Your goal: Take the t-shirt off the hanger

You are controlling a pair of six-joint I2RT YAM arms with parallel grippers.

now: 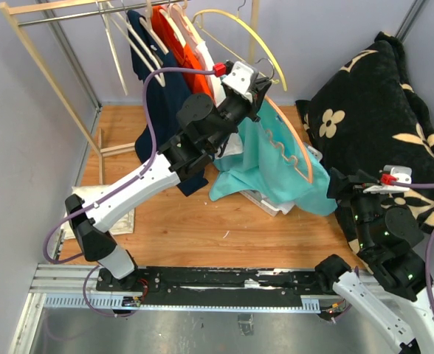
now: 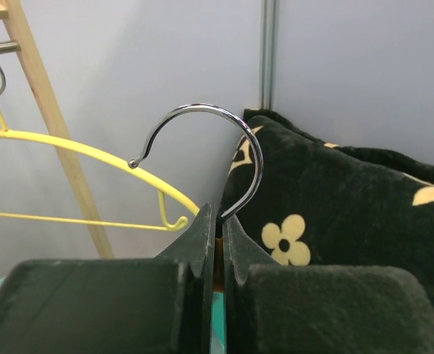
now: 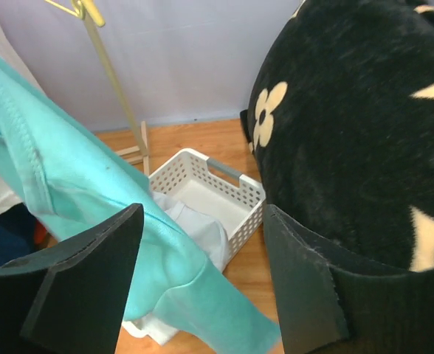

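The teal t-shirt (image 1: 265, 166) droops off a wooden hanger (image 1: 297, 145), held up in mid-air; its right shoulder arm is bare. My left gripper (image 1: 261, 90) is shut on the hanger's metal hook (image 2: 228, 136), jaws pinched at its base (image 2: 218, 219), with teal cloth showing below. My right gripper (image 1: 341, 184) is at the shirt's right edge with its jaws open (image 3: 202, 225). The t-shirt (image 3: 69, 184) hangs just beyond and left of the fingers, and nothing is pinched between them.
A white basket (image 3: 228, 188) with pale cloth sits on the wooden floor under the shirt. A black flowered blanket (image 1: 372, 110) fills the right side. The rack (image 1: 69, 11) behind holds navy, orange and white shirts and a yellow hanger (image 1: 257, 40).
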